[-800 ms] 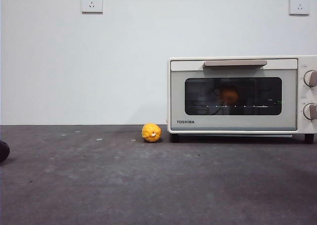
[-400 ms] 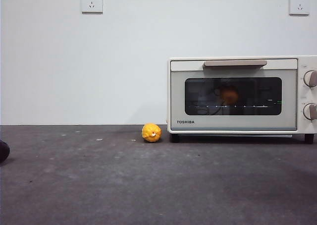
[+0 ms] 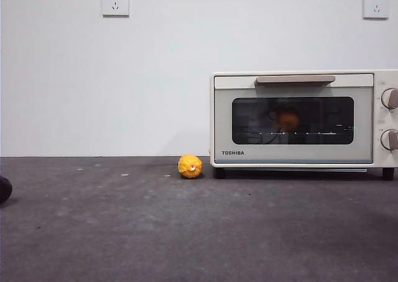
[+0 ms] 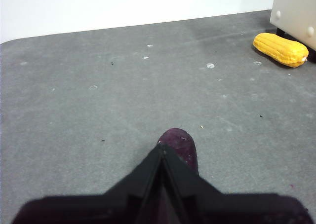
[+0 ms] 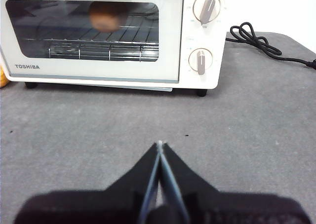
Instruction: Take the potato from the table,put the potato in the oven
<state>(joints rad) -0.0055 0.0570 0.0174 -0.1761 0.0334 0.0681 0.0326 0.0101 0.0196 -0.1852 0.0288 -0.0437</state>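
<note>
The orange-brown potato (image 3: 288,118) lies on the wire rack inside the cream TOSHIBA oven (image 3: 298,154), seen through the dark glass of its closed door; the right wrist view also shows the potato (image 5: 106,16) behind the glass. My right gripper (image 5: 159,145) hangs over the grey table (image 3: 186,232) in front of the oven (image 5: 168,41), shut and holding nothing. My left gripper (image 4: 162,147) is shut too, far from the oven on the left side. Neither arm appears in the front view.
A bumpy yellow object (image 3: 190,166) lies by the oven's left foot. A dark purple rounded object (image 4: 180,142) sits just beyond my left gripper's tips, at the front view's left edge. A black cable (image 5: 261,41) trails right of the oven.
</note>
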